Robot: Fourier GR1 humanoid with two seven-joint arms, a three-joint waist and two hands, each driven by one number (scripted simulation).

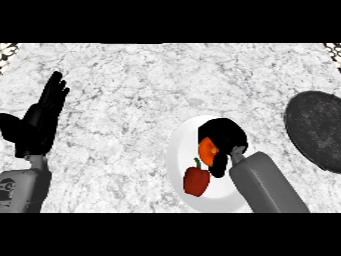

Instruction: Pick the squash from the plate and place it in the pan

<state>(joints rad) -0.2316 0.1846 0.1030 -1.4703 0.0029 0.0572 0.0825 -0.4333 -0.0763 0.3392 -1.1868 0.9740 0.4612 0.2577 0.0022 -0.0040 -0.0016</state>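
Now the right hand [222,135] curls round the orange squash [207,147] over the white plate [179,150].

The robot's left black hand [36,117] rests at the left of the view, fingers straight and pointing to the far side, thumb spread out to the left. Its grey left forearm [16,190] rises from the near edge. The right black hand [223,137] sits right of centre, fingers curled over an orange rounded squash [207,147], largely hiding it. Its grey right forearm [267,185] slants in from the near right.
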